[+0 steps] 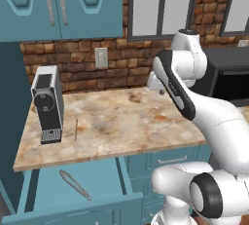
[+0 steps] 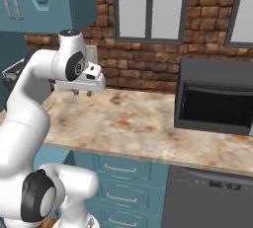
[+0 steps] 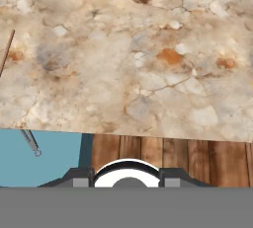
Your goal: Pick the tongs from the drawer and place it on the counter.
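Observation:
The slim grey tongs (image 1: 75,184) lie flat on the bottom of the pulled-out teal drawer (image 1: 104,178), under the counter's front edge. In the hand view one end of the tongs (image 3: 30,142) shows at the lower left on the drawer's blue floor (image 3: 54,158). The beige marbled counter (image 1: 121,117) spreads above it. My gripper (image 2: 81,93) hangs open and empty well above the counter (image 2: 128,123), near the front edge, with its fingers pointing down. It is far above the tongs.
A grey coffee machine (image 1: 47,103) stands at the counter's left end, with a thin brown stick (image 1: 76,129) beside it. A dark microwave (image 2: 215,98) sits on the right. Narrower teal drawers (image 2: 121,170) and a dishwasher (image 2: 212,197) are below. Wood floor (image 3: 168,155) shows beneath.

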Motion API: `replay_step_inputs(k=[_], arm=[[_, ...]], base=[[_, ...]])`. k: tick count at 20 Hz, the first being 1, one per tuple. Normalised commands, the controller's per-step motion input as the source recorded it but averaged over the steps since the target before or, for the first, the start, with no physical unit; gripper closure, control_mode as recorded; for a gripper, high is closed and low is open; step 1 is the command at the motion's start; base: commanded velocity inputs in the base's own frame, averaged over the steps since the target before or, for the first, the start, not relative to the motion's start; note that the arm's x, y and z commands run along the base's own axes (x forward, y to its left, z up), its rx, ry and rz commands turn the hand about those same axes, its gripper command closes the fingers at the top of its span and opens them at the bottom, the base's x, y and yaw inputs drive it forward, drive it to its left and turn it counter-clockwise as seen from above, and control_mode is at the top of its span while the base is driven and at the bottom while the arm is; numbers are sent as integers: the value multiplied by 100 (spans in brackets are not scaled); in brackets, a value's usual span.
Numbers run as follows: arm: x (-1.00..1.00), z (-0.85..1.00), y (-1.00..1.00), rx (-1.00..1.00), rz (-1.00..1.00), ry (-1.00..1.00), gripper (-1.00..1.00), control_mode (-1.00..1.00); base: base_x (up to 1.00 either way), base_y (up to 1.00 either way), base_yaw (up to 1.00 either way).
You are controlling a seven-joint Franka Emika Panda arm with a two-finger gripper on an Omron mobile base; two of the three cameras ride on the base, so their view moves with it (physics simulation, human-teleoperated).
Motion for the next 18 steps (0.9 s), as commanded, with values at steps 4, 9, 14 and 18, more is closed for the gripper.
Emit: replay_step_inputs(k=[4,9,14,18], arm=[[-14,0,15,0,0,0,-100,-100],[-54,0,92,0,0,-3,-100,-100],[-64,-14,100,-3,0,0,-100,-100],[-42,-47,100,-4,0,5,-100,-100]], base=[[0,0,0],[0,0,0],[0,0,0],[0,0,0]])
